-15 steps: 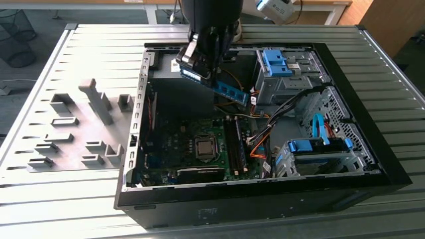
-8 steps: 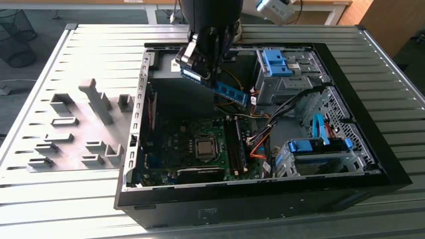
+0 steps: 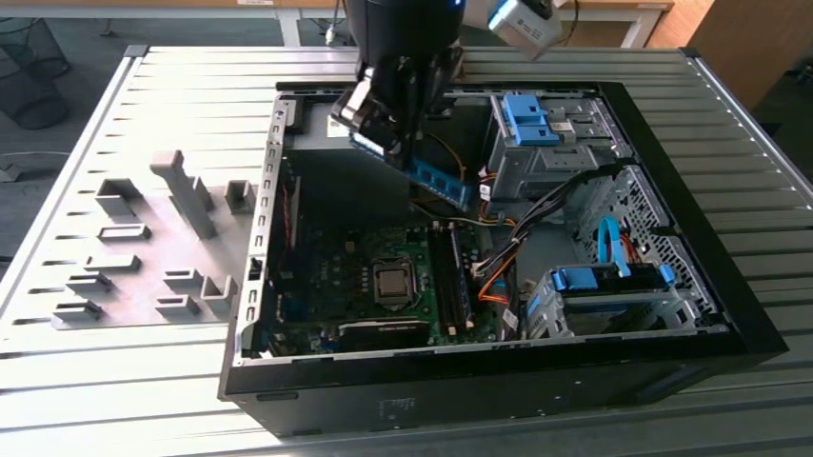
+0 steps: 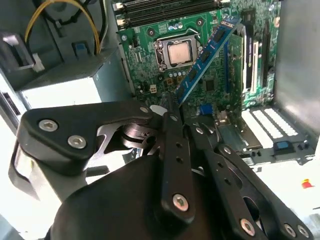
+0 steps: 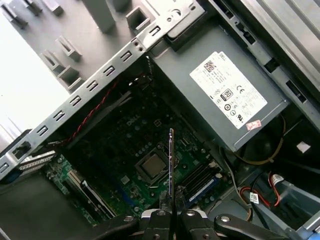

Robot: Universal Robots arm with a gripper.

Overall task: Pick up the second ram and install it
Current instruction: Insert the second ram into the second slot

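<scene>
The second ram (image 3: 439, 181), a long blue stick, hangs tilted in the air over the open computer case (image 3: 508, 367). My gripper (image 3: 402, 150) is shut on its middle. In the second wrist view the ram (image 4: 207, 52) juts out from the gripper (image 4: 181, 116) above the motherboard (image 4: 150, 65) and processor (image 4: 179, 52). The first wrist view shows the ram (image 5: 171, 160) edge-on, a thin line rising from the gripper (image 5: 171, 214) over the processor (image 5: 151, 166). The memory slots (image 3: 447, 276) lie below, beside the processor (image 3: 391, 282).
Grey fixture blocks (image 3: 152, 248) stand on the slatted table at the exterior view's left. Inside the case are the power supply (image 5: 220, 95), blue-tabbed drive cages (image 3: 534, 119), a lower drive bay (image 3: 597, 286) and orange and black cables (image 3: 502, 271). The case walls (image 3: 269, 190) ring the motherboard.
</scene>
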